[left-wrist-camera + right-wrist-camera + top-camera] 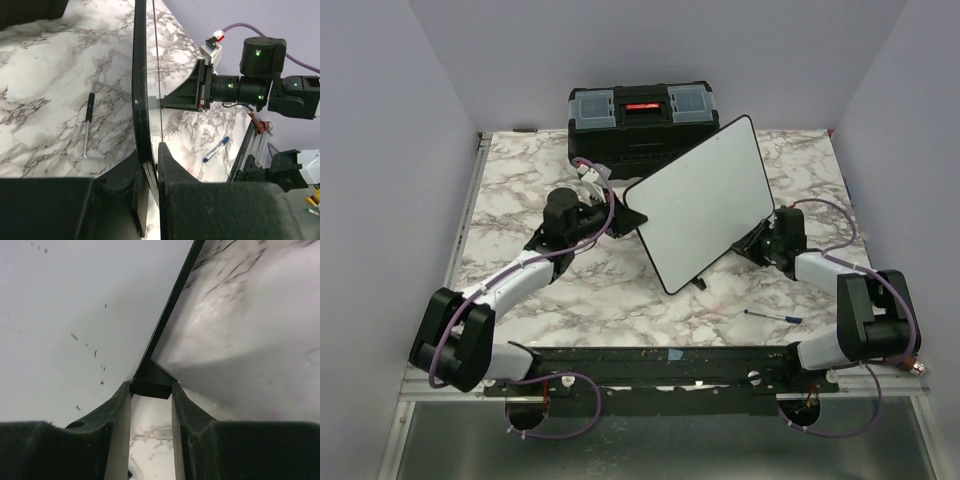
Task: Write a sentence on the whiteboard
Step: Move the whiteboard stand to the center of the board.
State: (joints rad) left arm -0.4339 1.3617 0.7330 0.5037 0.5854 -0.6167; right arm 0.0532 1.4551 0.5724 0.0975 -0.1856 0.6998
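Note:
The whiteboard point(705, 200) is lifted and tilted over the marble table, its white face blank in the top view; the sentence is out of view. My left gripper point(632, 220) is shut on the board's left edge. In the left wrist view the board point(140, 75) shows edge-on, pinched between my left gripper's point(154, 165) jaws. My right gripper point(752, 240) holds the board's right side. In the right wrist view the right gripper point(151, 395) is shut on a small black foot point(152, 382) at the whiteboard's point(75, 315) rim. Only a few dark specks mark that face.
A black toolbox point(642, 120) stands at the back of the table behind the board. A blue marker point(772, 317) lies near the front right, also visible as the marker point(216, 149) from the left wrist. A thin metal rod point(89, 120) sticks out from the back of the board.

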